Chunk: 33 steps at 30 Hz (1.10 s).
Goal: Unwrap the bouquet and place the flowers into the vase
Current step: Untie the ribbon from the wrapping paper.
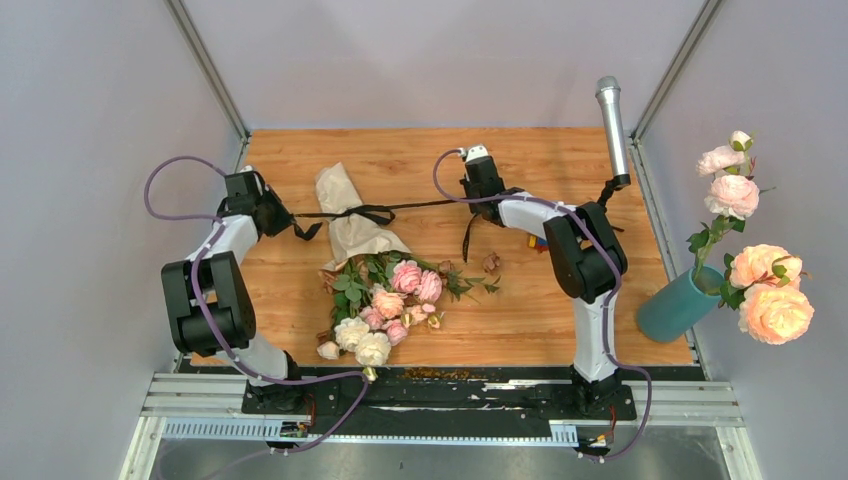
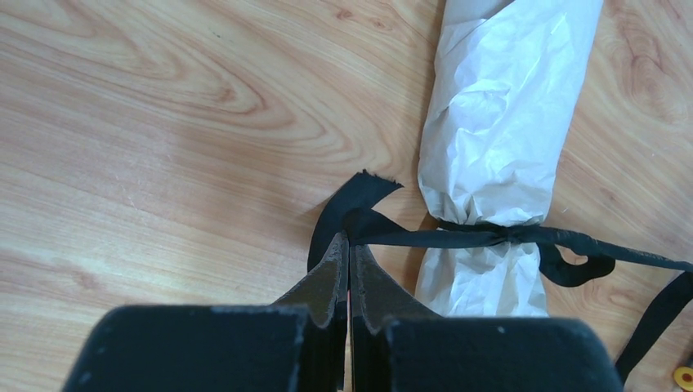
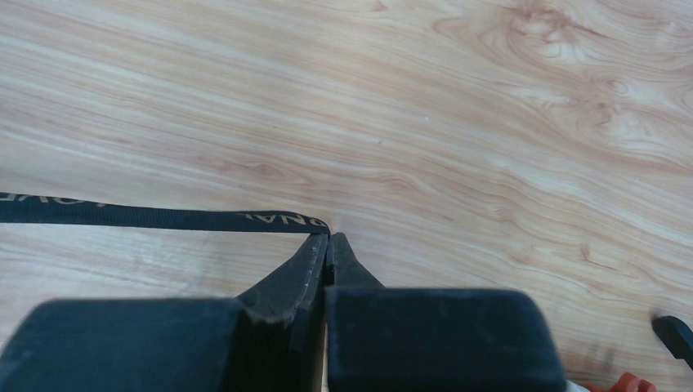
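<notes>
The bouquet point(image 1: 375, 290) lies mid-table: small pink and cream flowers point(image 1: 390, 305) spill toward me out of tan paper point(image 1: 345, 215). A black ribbon point(image 1: 410, 207) is still knotted round the paper's narrow neck point(image 2: 490, 233) and pulled taut to both sides. My left gripper point(image 1: 283, 222) is shut on the ribbon's left end point(image 2: 359, 214), just left of the wrap. My right gripper point(image 1: 470, 192) is shut on the right end point(image 3: 163, 217), which runs off to the left. The teal vase point(image 1: 678, 305) leans at the table's right edge.
Large peach-orange roses point(image 1: 770, 290) stand in the vase. A silver microphone point(image 1: 612, 125) on a black stand sits at the back right. Dried brown bits point(image 1: 490, 262) lie right of the bouquet. Small coloured objects point(image 1: 538, 242) sit under the right arm.
</notes>
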Available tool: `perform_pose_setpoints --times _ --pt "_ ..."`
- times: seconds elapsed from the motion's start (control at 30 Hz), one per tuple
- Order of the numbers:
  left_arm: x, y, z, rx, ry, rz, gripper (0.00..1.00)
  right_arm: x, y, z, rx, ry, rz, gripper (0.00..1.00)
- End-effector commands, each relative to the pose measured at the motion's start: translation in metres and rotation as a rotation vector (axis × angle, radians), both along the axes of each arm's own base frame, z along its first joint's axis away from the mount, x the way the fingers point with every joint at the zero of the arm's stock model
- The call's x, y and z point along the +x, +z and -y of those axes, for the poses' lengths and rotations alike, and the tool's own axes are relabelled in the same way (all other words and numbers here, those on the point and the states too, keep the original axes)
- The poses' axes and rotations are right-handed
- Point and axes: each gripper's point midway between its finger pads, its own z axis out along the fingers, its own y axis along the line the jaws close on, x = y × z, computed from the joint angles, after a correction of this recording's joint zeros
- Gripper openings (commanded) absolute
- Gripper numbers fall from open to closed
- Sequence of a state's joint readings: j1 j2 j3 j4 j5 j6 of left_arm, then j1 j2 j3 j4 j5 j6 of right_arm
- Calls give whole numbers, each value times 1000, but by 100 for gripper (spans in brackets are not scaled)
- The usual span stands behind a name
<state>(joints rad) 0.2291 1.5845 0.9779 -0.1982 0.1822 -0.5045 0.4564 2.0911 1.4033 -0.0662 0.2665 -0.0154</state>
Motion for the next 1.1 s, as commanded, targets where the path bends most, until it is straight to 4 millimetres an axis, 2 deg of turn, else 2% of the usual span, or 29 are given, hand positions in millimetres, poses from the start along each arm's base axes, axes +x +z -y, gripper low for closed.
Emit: perform_pose_setpoints --times 0.0,0.17,0.4,0.73,1.07 --pt "6 26 -16 31 47 77 0 7 24 24 -7 -81 57 0" --pt "6 28 -17 27 49 78 0 7 24 32 -10 -94 53 0" --pt "7 43 -26 44 60 97 0 8 22 39 -12 -106 49 0" --pt "-7 78 -63 117 125 128 0 12 24 53 -17 -139 52 0" --pt "-40 101 -104 221 201 101 0 18 31 71 -25 -182 63 0"
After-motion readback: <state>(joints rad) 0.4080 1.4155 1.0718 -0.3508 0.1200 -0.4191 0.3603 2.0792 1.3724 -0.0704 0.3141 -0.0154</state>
